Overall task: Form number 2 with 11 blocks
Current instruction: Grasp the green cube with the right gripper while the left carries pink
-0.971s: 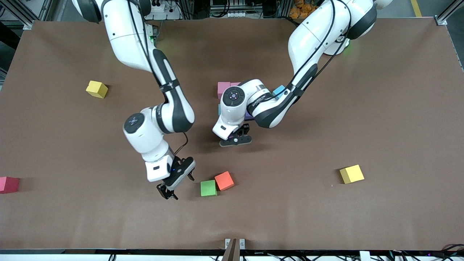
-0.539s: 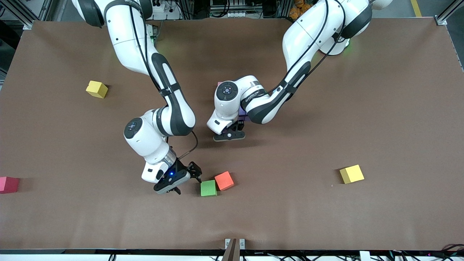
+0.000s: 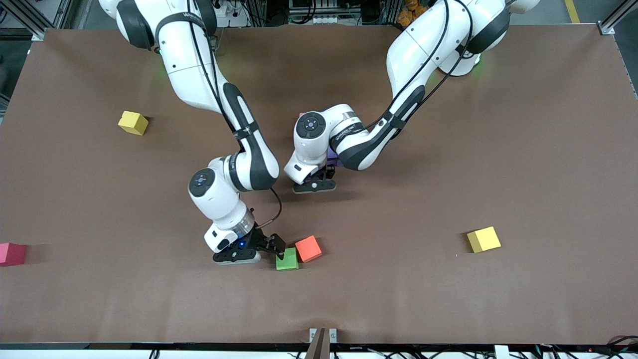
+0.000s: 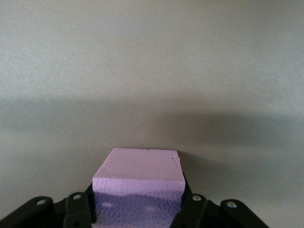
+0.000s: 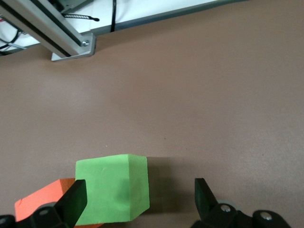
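right now your right gripper (image 3: 271, 248) sits low over the brown table (image 3: 498, 149), its fingers spread wide, at the small matte green cube (image 3: 287, 260). in the right wrist view that green cube (image 5: 112, 188) lies off centre between the two black fingertips (image 5: 205, 194), close against one of them, with a bare gap to the other. judging from this, the coming move turns on that offset: the gripper needs to slide toward the cube, in the direction of the left arm's end, before closing. the cube has no long axis, so any square face will do. the matte orange-red cube (image 3: 308, 248) touches the green one at a corner on the side toward the left arm's end, and it may be nudged.

your left gripper (image 3: 319, 178) is at mid table, pinching a small matte purple cube (image 4: 138, 186) between its fingers, as the left wrist view shows. the part-built number 2 is almost wholly hidden under this arm; you cannot count its cubes.

counted loose on the table: two yellow cubes, one (image 3: 133, 122) toward the right arm's end and one (image 3: 483, 239) toward the left arm's end; one pink-red cube (image 3: 12, 254) at the table edge at the right arm's end; one green; one orange-red.
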Available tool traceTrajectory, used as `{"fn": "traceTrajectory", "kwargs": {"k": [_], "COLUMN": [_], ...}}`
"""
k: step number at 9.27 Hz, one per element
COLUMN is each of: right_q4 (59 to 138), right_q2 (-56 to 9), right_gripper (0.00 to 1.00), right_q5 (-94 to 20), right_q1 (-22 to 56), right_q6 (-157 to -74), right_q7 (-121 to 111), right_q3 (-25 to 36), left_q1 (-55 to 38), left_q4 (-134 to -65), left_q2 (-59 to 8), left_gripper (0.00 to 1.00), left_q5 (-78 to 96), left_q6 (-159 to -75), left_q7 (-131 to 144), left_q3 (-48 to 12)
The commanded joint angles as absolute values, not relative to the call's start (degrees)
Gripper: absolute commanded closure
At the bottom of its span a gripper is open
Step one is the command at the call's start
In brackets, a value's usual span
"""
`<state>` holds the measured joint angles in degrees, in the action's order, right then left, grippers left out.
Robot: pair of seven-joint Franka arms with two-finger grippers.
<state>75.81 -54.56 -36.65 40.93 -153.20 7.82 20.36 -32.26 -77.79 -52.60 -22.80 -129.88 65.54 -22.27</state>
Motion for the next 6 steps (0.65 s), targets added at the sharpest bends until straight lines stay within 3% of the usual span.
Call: {"fn": "traceTrajectory", "kwargs": {"k": [1,6], "right_q4": [72.43,66.98], "right_q2": [-56.51,-60.73], "right_gripper": [0.00,0.00], "right_q5": [-28.68,-27.33], "right_q1": [41.22,41.66], "right_q6": [-152.23,-149.24], "right_q7": [20.27,26.37], "right_q3": [20.04,20.13], "left_q1": [-33.48,-34.80], "left_q4": [-77.34,-77.34], "left_q2": [-53.61,-54.32], "left_gripper": [1.00,1.00], "left_q5": [-22.24,-21.53], "left_q6": [-129.81,-129.81], "left_q7": [65.21,65.39], "left_q3": [-21.53,-21.53]}}
